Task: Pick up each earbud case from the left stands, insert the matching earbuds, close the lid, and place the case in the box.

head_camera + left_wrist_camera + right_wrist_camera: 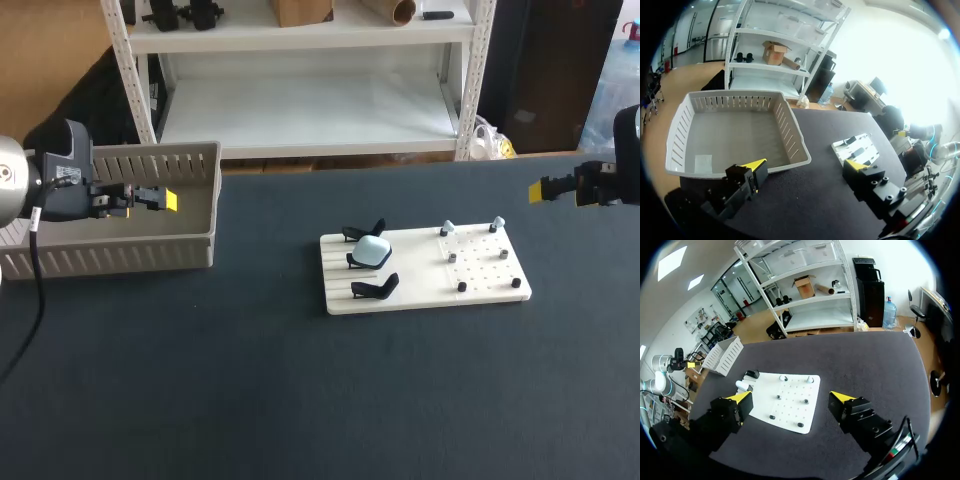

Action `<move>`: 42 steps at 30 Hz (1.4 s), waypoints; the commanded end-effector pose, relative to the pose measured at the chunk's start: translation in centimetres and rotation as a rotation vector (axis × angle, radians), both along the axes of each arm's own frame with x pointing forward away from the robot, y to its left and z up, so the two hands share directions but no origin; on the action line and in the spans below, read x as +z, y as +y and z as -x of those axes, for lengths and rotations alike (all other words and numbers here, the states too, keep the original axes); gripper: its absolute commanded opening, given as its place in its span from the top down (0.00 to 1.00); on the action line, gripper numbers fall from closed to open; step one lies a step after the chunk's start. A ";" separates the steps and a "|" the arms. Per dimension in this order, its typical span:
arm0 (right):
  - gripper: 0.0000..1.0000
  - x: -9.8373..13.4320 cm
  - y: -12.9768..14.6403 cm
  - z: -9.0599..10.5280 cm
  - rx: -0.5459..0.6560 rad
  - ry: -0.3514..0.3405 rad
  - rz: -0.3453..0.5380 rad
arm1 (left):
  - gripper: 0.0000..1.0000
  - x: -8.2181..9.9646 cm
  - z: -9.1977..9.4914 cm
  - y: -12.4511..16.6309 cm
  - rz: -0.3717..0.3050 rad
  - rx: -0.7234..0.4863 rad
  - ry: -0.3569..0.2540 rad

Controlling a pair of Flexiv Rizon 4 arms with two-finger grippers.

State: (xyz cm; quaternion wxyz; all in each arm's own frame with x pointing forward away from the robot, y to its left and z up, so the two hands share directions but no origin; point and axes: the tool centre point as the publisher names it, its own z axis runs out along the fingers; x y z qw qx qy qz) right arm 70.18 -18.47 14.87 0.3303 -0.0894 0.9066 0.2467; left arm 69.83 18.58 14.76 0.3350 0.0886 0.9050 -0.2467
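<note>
Both arms are parked wide right now. My left end effector (165, 200) hangs over the right part of the box (110, 255) with its fingers spread and nothing between them. In the left wrist view (805, 167) the box's near corner sits just ahead of it. My right end effector (553, 189) is out over the far right of the surface (300, 400), also spread wide and holding nothing.

The case (373, 250), a pale blue one, sits on the middle of three stands (375, 288) at the left end of the white board (425, 270), well apart from both end effectors. From the right wrist (790, 399) the board lies straight ahead, with the case (741, 385) at its far end, out past my left finger.

Two pale bits (447, 229) stand on the board's far right side, too small for me to tell if they're earbuds, and a few dark pegs (462, 287) sit nearer.

Inside the box, a pale square patch (703, 162) lies on the floor. It might be a label, but I can't read anything on it.
</note>
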 end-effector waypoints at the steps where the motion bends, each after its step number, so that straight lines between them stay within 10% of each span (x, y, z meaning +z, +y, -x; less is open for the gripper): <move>1: 0.00 0.0 0.0 0.0 0.000 0.000 0.001 | 0.00 0.1 -0.1 -0.1 -0.005 0.001 0.006; 4: 0.00 0.0 0.0 0.0 0.000 0.000 0.001 | 0.00 0.1 -0.1 -0.1 -0.005 0.001 0.006; 6: 0.00 0.0 0.0 0.0 0.000 0.000 0.001 | 0.28 0.1 -0.1 -0.1 -0.005 0.001 0.006; 8: 0.00 0.0 0.0 0.0 0.000 0.000 0.001 | 0.00 0.1 -0.1 -0.1 -0.005 0.001 0.006; 42: 0.00 0.0 0.0 0.0 0.000 0.000 0.001 | 0.00 0.5 -0.2 -1.3 0.019 -0.088 -0.041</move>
